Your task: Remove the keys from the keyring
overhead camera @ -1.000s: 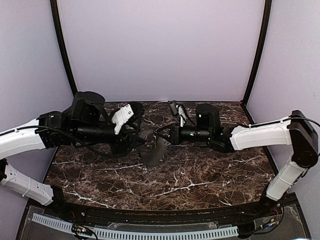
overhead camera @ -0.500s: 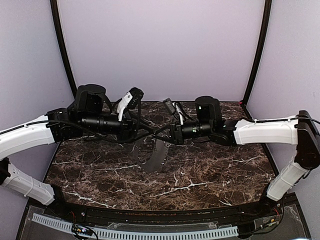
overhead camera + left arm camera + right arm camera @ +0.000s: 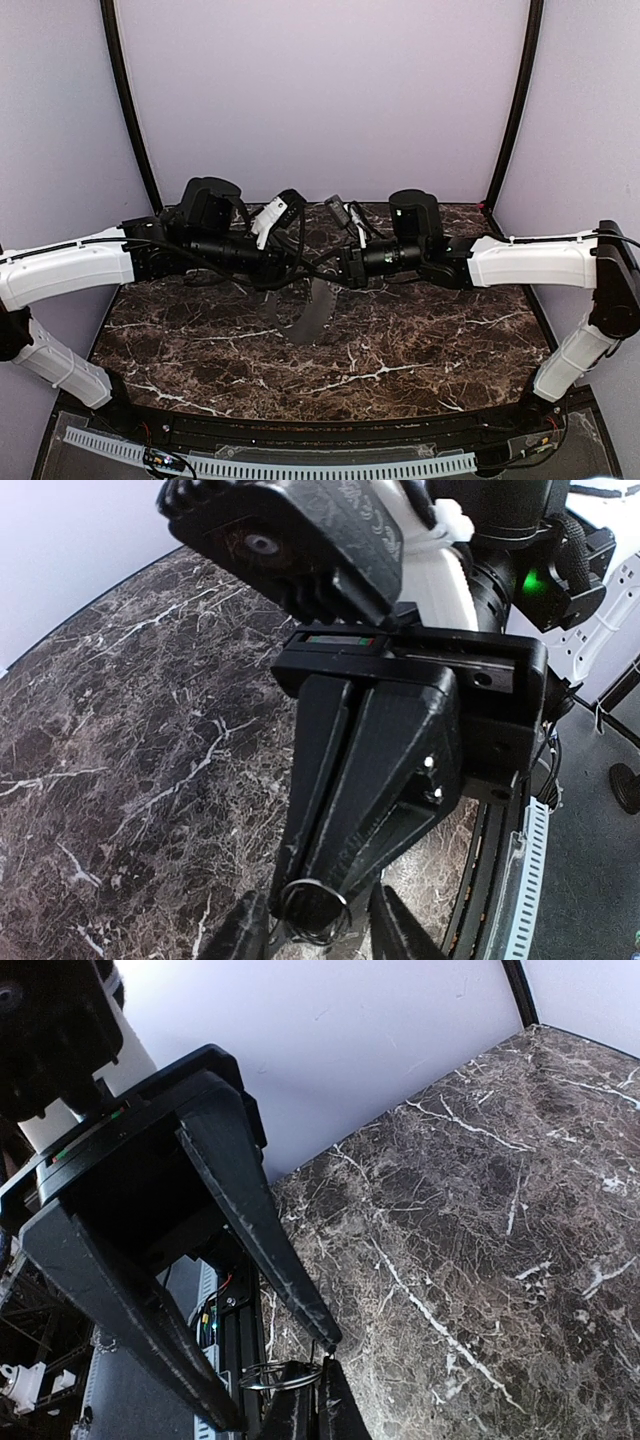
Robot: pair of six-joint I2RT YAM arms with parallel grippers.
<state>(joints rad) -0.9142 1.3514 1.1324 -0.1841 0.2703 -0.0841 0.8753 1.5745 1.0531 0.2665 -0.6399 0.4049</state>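
The keyring [image 3: 262,1376] is a thin wire ring, small and bare in both wrist views. My right gripper [image 3: 318,1396] is shut on its edge and holds it above the table. In the left wrist view the keyring [image 3: 316,912] sits at the tip of the right gripper's shut fingers [image 3: 350,780]. My left gripper [image 3: 318,932] is open, with one finger on each side of the ring, not touching it. In the top view the left gripper [image 3: 298,268] and the right gripper [image 3: 326,268] meet tip to tip over the table's middle. No key shows clearly.
The dark marble table [image 3: 420,340] lies under both arms. A pale grey flat patch [image 3: 312,312] lies on it just below the grippers; I cannot tell what it is. Pale walls [image 3: 320,100] close the back and sides. A cable rail [image 3: 300,466] runs along the near edge.
My left arm has moved right, bringing its open fingers round the ring. The right arm rose slightly at first, then stayed put, still shut on the ring.
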